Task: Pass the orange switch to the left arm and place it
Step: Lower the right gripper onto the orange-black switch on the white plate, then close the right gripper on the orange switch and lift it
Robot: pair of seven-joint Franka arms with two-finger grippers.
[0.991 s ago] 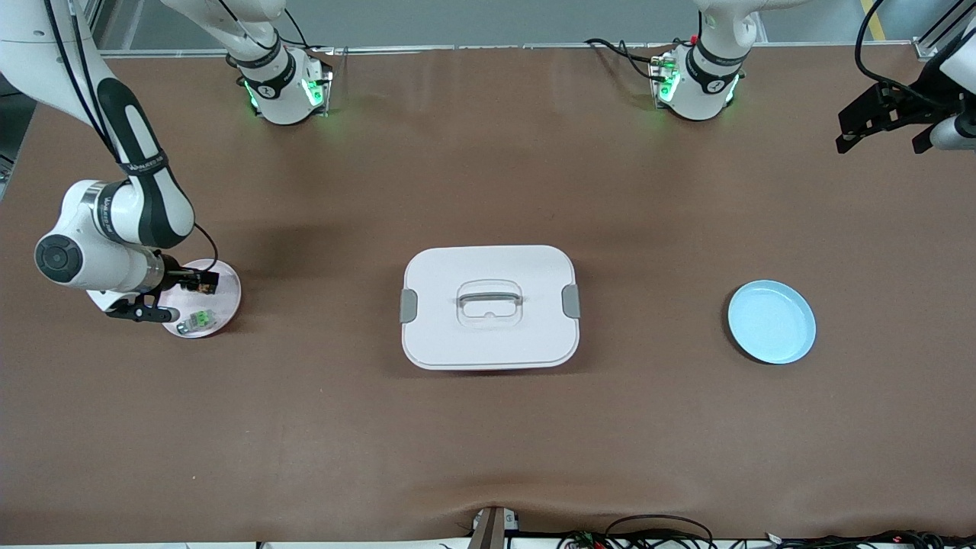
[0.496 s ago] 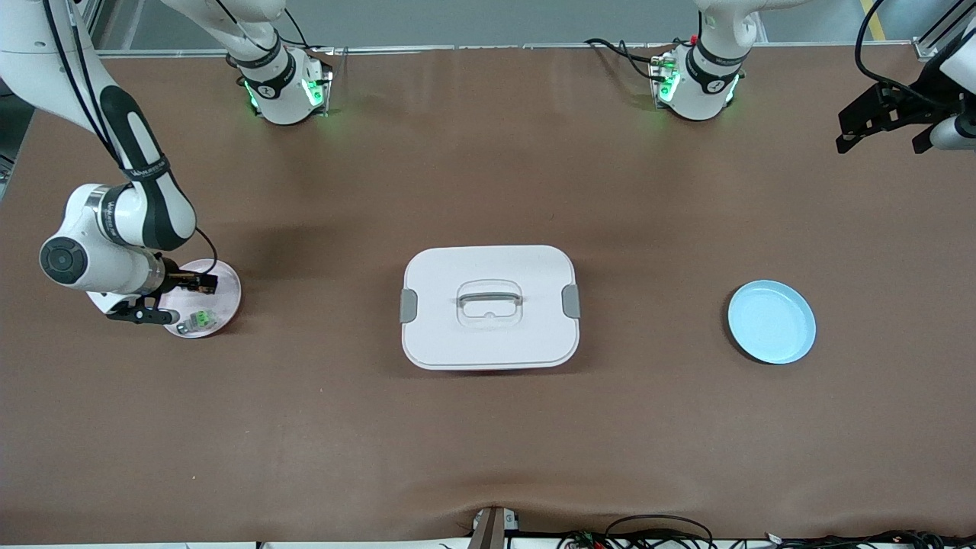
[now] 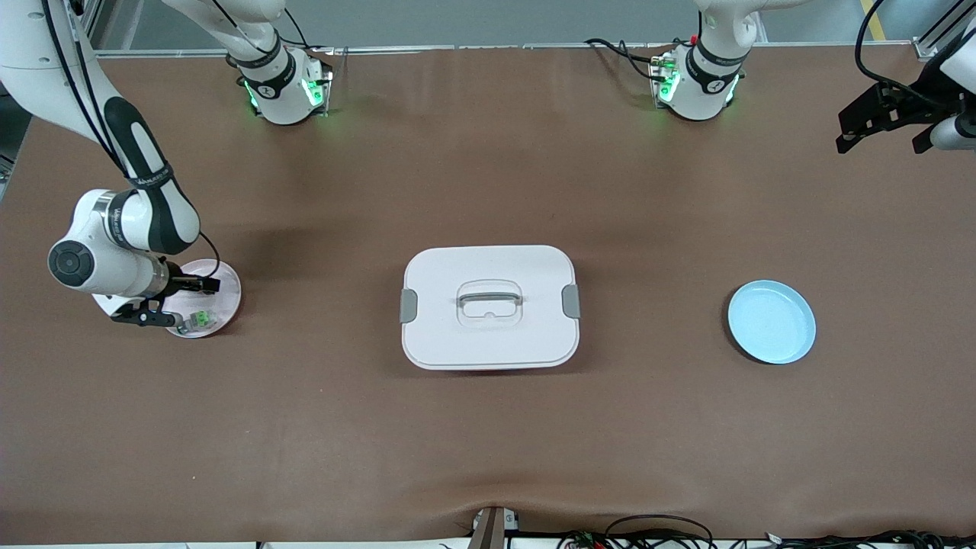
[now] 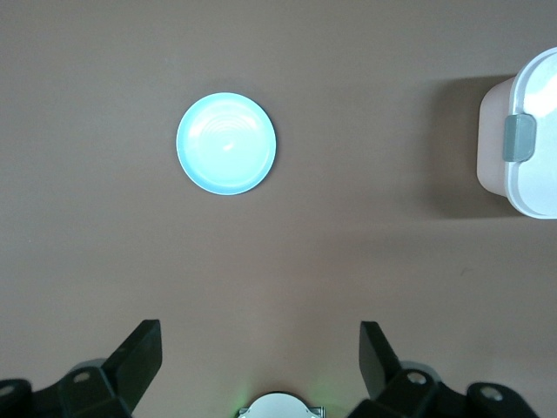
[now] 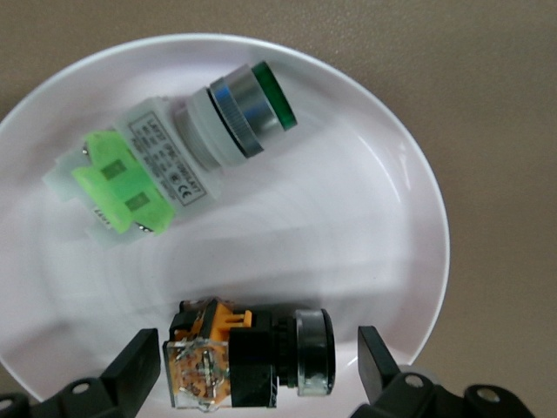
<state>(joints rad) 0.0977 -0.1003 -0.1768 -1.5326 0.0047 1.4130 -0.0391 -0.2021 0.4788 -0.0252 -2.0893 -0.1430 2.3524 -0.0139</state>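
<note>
The orange switch [image 5: 248,355] lies on its side on a pale pink plate [image 3: 226,296] at the right arm's end of the table. My right gripper [image 3: 191,299] is low over that plate. In the right wrist view it [image 5: 257,361] is open, with one finger on each side of the switch and a gap to each. In the front view the gripper hides most of the switch. The white box [image 3: 488,267] stands in the middle of the table and its edge shows in the left wrist view [image 4: 531,131]. My left gripper [image 3: 881,141] waits high over the left arm's end, open and empty [image 4: 258,348].
A clear-and-green component [image 5: 165,174] lies on the same pink plate [image 5: 348,226], nearer to the front camera than the switch [image 3: 200,319]. An empty light blue plate [image 3: 772,322] sits toward the left arm's end and shows in the left wrist view [image 4: 226,144].
My right gripper has sunk lower onto the pink plate and now brackets the orange switch. The left arm has not moved.
</note>
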